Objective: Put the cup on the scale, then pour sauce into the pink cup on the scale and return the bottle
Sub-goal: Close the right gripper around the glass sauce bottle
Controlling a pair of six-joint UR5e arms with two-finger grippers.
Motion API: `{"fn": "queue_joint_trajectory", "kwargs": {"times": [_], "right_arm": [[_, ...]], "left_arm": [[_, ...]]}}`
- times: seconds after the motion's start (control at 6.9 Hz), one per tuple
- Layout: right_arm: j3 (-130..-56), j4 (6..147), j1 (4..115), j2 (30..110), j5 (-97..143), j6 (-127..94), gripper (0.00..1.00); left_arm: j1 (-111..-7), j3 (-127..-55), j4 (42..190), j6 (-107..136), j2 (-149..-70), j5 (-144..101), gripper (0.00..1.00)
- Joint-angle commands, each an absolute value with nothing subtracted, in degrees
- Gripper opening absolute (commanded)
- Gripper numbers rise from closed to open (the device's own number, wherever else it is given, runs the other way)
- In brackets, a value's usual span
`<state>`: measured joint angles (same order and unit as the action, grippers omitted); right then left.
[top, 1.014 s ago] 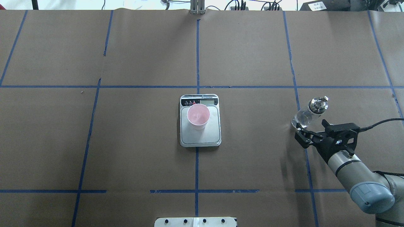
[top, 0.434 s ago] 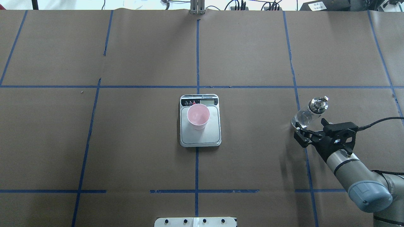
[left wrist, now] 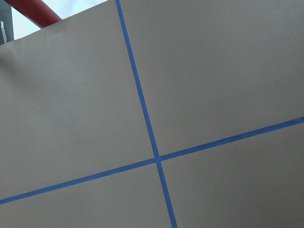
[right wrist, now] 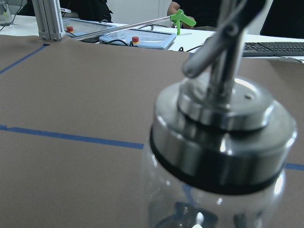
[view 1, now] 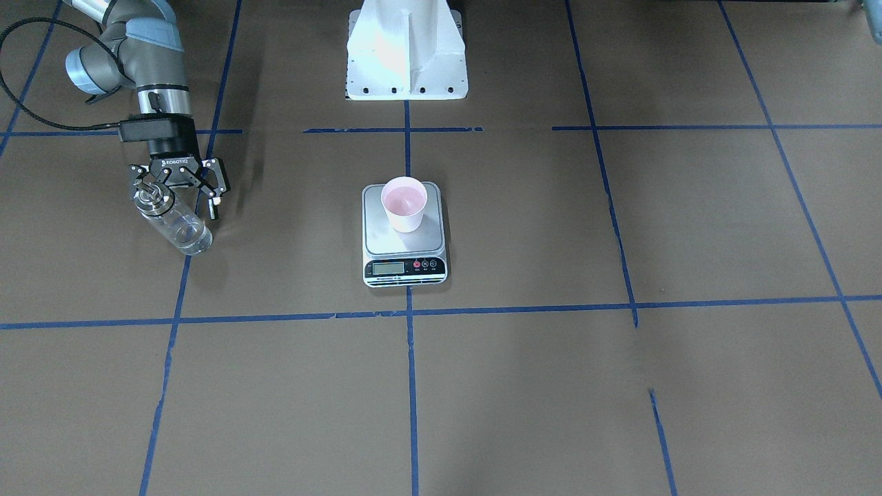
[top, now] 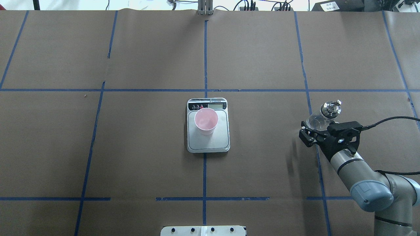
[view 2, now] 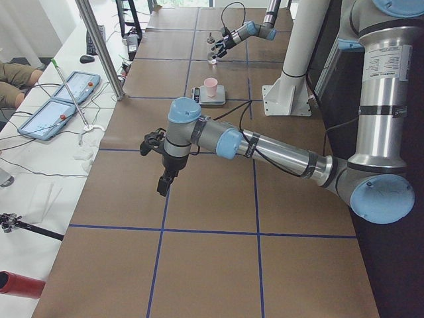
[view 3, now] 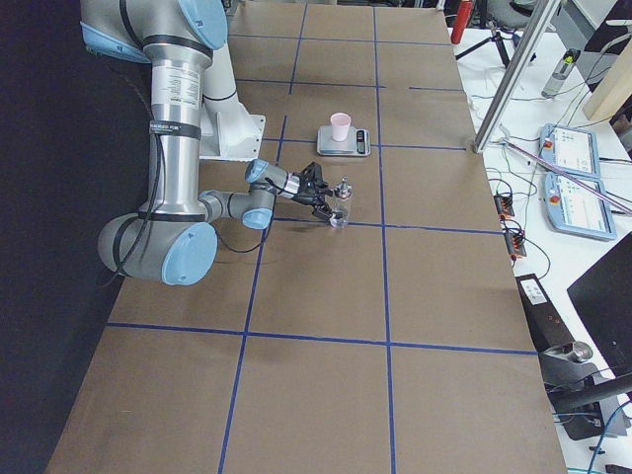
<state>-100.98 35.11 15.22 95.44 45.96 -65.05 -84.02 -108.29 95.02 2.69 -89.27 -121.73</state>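
The pale pink cup [top: 206, 120] stands upright on the scale [top: 220, 137] at the table's middle; both also show in the front view, cup [view 1: 404, 201] on scale [view 1: 386, 241]. The clear glass bottle [top: 315, 120] with its silver cap stands on the table at the right. My right gripper [top: 317, 129] is open, its fingers spread to either side of the bottle's upper part [view 1: 178, 227]; I see no touch. The right wrist view shows the bottle's cap [right wrist: 218, 142] very close. My left gripper [view 2: 159, 165] hangs over bare table far to the left; it is open.
Blue tape lines grid the brown table cover. The white robot base [view 1: 406, 52] stands at the table's robot side. Tablets and cables [view 3: 568, 168] lie on a side bench. A red cylinder [view 2: 20, 285] lies beyond the table's left end.
My right gripper has moved forward and a little left, up to the bottle, and has stayed open. The bottle, cup and scale have not moved.
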Motion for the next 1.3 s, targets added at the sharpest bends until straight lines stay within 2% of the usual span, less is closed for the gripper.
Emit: {"fn": "queue_joint_trajectory", "kwargs": {"times": [0.0, 0.72, 0.87, 1.01, 1.16], "right_arm": [[-100.6, 35.1, 16.1, 95.1, 46.1, -64.5, 1.00], [-100.6, 35.2, 17.1, 94.7, 46.3, -64.6, 0.99], [-100.8, 35.2, 17.1, 94.6, 46.3, -64.9, 0.70], [-100.7, 35.1, 17.4, 94.7, 46.3, -64.9, 0.01], [-101.0, 35.0, 18.1, 95.2, 46.8, -64.9, 0.00]], "left_arm": [[-84.0, -108.4, 94.9, 2.7, -89.4, -121.7, 1.00], [-84.0, -108.6, 94.8, 2.6, -89.3, -121.7, 1.00], [-84.0, -108.7, 94.8, 2.7, -89.4, -121.7, 1.00], [-84.0, -108.8, 94.7, 2.7, -89.4, -121.7, 1.00], [-84.0, -110.1, 94.3, 2.8, -89.4, -121.9, 1.00]]}}
